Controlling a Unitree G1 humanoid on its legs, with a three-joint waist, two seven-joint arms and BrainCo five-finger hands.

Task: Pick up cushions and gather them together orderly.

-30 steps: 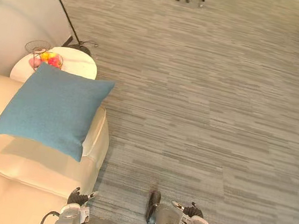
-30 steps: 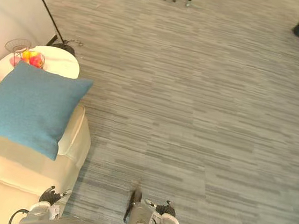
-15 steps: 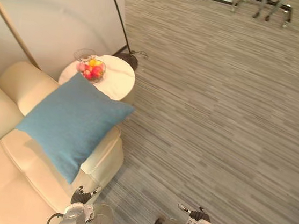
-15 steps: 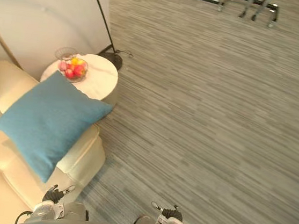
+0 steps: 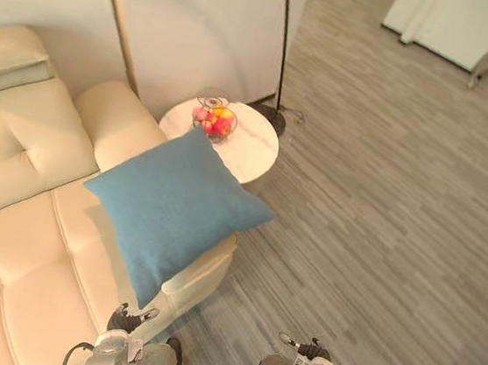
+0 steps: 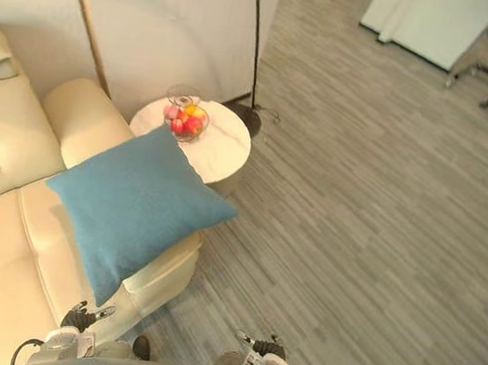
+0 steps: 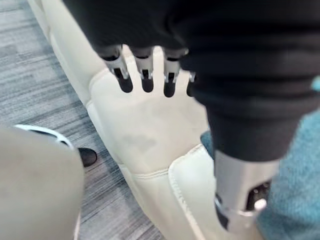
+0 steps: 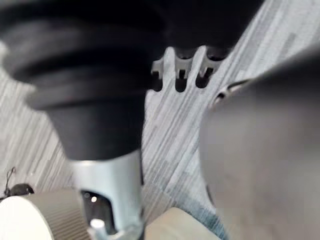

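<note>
Left eye view: a blue cushion (image 5: 174,214) is lying tilted on the end of a cream sofa (image 5: 17,236), one corner overhanging the sofa's arm toward 3 o'clock. A round white table (image 5: 252,148) is standing just beside the sofa, at 1 o'clock from the cushion, and the cushion's upper corner is overlapping its edge. A wire bowl of fruit (image 5: 213,120) is sitting on the table near its 10 o'clock rim. A floor lamp's dark pole (image 5: 283,46) is rising from its base behind the table at 2 o'clock. The left robot hand (image 5: 127,321) is hanging at 6 o'clock from the cushion, by the sofa's front. The right robot hand (image 5: 306,348) is hanging over the grey striped floor (image 5: 397,235), well apart from the cushion.

Left wrist view: the left robot hand's fingers (image 7: 145,75) are pointing out straight and slightly spread, holding nothing, over the sofa's cream upholstery. The cushion's blue cloth is showing just beside the thumb.

Right wrist view: the right robot hand's fingers (image 8: 180,75) are hanging relaxed and empty above the floor, with the table's ribbed side near the thumb.
</note>
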